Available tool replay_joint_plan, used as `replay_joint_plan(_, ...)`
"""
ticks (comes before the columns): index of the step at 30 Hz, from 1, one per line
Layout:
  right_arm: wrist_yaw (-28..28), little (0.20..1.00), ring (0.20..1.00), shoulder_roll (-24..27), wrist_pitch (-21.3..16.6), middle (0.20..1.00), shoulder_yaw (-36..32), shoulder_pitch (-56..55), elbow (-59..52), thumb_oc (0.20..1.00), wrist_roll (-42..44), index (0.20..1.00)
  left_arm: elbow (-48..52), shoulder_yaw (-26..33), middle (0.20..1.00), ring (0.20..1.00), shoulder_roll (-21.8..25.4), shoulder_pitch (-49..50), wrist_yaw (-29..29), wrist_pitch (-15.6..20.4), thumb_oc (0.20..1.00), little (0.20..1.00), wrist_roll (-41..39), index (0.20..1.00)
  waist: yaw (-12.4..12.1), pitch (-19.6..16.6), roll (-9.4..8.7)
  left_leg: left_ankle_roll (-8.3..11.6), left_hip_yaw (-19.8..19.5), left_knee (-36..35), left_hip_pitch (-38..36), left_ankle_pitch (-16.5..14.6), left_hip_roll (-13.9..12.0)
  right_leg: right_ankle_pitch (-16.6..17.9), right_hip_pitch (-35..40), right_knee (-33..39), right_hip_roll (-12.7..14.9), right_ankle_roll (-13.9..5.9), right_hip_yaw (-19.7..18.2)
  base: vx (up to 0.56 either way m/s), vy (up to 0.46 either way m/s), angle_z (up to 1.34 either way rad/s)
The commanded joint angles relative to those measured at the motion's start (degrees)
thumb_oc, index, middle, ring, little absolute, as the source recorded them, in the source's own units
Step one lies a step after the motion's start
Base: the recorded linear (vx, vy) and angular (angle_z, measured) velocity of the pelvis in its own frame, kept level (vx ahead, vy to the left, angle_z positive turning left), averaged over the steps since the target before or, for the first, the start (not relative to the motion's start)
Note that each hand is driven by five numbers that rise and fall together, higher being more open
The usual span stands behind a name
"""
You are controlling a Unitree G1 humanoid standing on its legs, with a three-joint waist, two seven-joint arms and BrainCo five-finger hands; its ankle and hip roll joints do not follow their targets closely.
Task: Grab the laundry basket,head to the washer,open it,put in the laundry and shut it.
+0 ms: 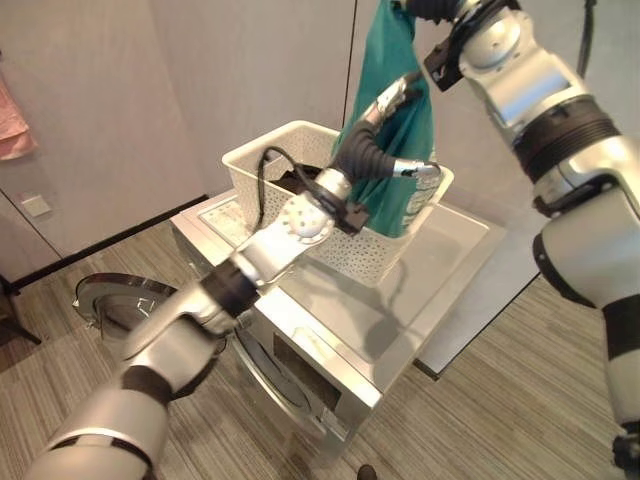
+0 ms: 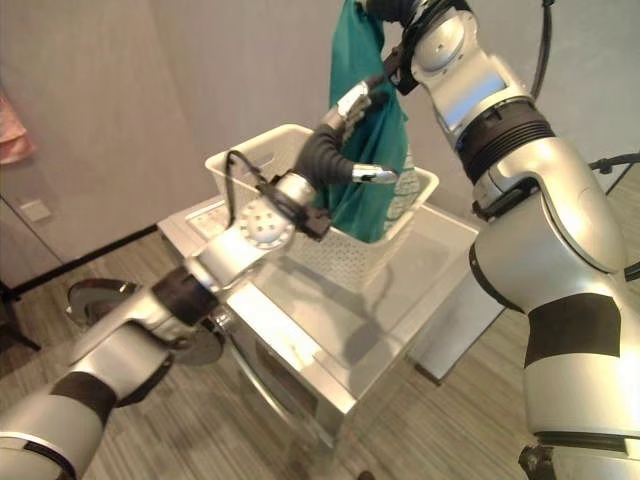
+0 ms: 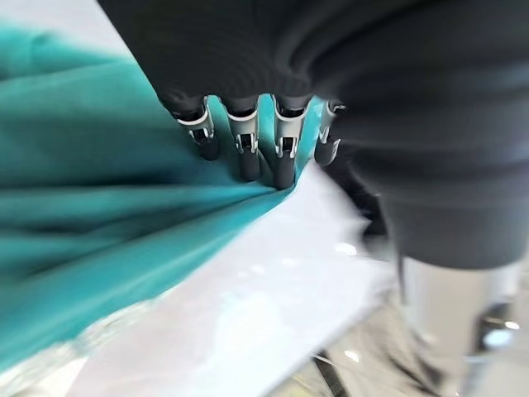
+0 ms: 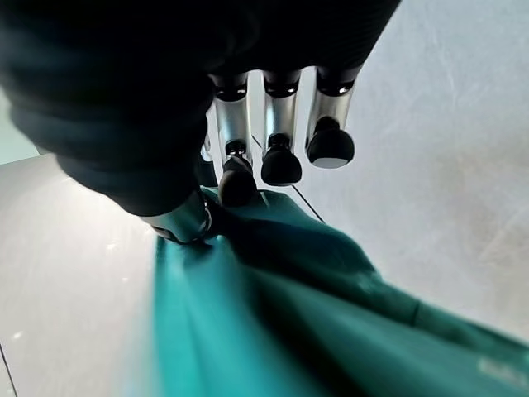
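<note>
"Where was the green cloth point(image 1: 395, 120)?"

"It hung long and straight, up and down. The right hand point(image 4: 223, 178) held its top, way up high. One finger and the thumb pinched the cloth. The other fingers point(image 4: 329, 145) just stuck out."

"And the bottom of it?"

"The bottom hung down inside the white laundry basket point(image 1: 270, 165). The basket sat on top of the washer point(image 1: 440, 250)."

"What did the left hand point(image 1: 372, 150) do?"

"It was at the middle of the cloth, lower than the right hand. Its fingers point(image 3: 248, 153) were open and pushed into the cloth. I think it was not gripping the cloth, but I could not see its thumb."

"Was the washer open?"

"Yes. The round door point(image 1: 115, 300) was swung out, down low at the front, on the robot's left."

"So which way did the cloth need to go?"

"Up out of the basket first, I think. Then down and to the left, into the hole behind the door."

"What else was in the basket?"

"Something dark lay at the bottom. I could not tell what."
</note>
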State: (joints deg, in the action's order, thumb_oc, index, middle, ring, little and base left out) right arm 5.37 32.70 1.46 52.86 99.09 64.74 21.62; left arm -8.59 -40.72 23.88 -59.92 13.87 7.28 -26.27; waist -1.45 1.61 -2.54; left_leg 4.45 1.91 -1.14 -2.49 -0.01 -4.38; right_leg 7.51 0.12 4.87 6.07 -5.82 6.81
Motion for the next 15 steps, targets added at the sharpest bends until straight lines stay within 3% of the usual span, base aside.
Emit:
replay_joint_plan(1,2.0,0.2,0.2,3.8,-1.7,0.2,1.6,10.1,6.0,0.2,-1.5,0.2,-0.6,4.7,1.0,1.0,0.1,-2.5,0.9,4.0,1.0,1.0,0.0,1.0,-1.6,0.5,-3.27,-2.82,-1.6,3.0,0.1,-7.2,1.5,-9.1,1.4,-4.8,2.3,-1.38,0.7,0.0,0.0,0.0)
replay_joint_plan(6,1.9,0.2,0.2,3.3,-1.8,0.2,0.7,9.2,5.9,0.2,-1.7,0.2,-2.7,5.7,1.0,1.0,1.3,-0.7,0.5,3.0,1.0,1.0,0.6,1.0,-1.7,0.4,-3.23,-2.89,-1.7,3.0,0.0,-7.3,1.5,-9.2,1.5,-4.9,2.3,-1.27,0.7,0.01,-0.002,0.03)
replay_joint_plan(11,1.3,0.2,0.2,1.2,-2.5,0.2,1.1,9.3,4.9,0.2,-0.4,0.2,-19.6,4.8,1.0,1.0,-2.1,-5.2,3.6,-1.3,1.0,1.0,13.0,1.0,-1.2,0.5,-3.43,-2.66,-1.6,3.0,0.0,-7.2,1.5,-9.4,1.4,-5.0,2.2,-1.2,0.7,0.0,0.0,0.0)
replay_joint_plan(15,1.3,0.2,0.2,1.3,-2.5,0.2,1.1,9.4,4.9,0.2,-0.4,0.2,-19.9,4.7,1.0,1.0,-2.2,-5.4,3.6,-1.1,1.0,1.0,13.1,1.0,-1.3,0.5,-3.42,-2.65,-1.7,3.0,0.0,-7.2,1.5,-9.4,1.4,-5.0,2.2,-1.2,0.7,0.0,0.0,0.02)
